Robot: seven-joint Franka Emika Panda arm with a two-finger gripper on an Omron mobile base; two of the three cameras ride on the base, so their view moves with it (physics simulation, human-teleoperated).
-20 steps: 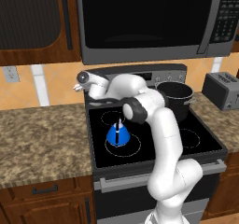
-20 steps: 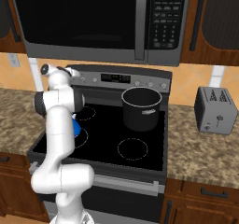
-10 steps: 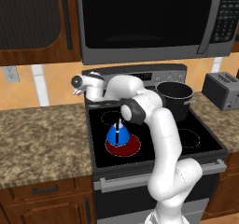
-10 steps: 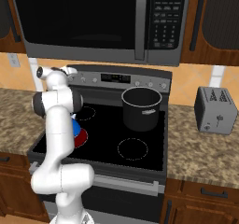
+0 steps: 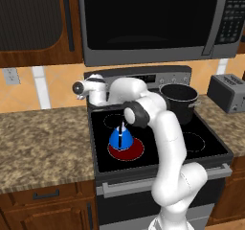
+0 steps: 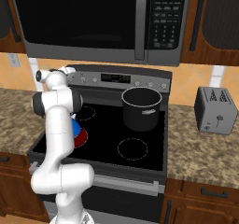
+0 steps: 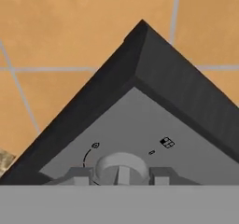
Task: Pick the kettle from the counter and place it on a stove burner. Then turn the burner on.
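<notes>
Kettle (image 5: 121, 139) sits upright on the stove burner (image 5: 126, 149), disc glowing red, lower centre of the left base view; in the right base view the arm covers most of it. Hand view, bottom centre: gripper (image 7: 120, 176) straddling a round knob (image 7: 121, 165) on the grey control panel (image 7: 140, 129), fingers closed on it. Counter (image 5: 43, 138) at left.

Kitchen — microwave (image 5: 148, 20), cooktop (image 5: 201, 145)

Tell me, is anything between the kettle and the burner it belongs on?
Nothing visible is. The kettle already sits on the stove burner, whose disc glows red. The pot stands apart on a rear burner.
</notes>
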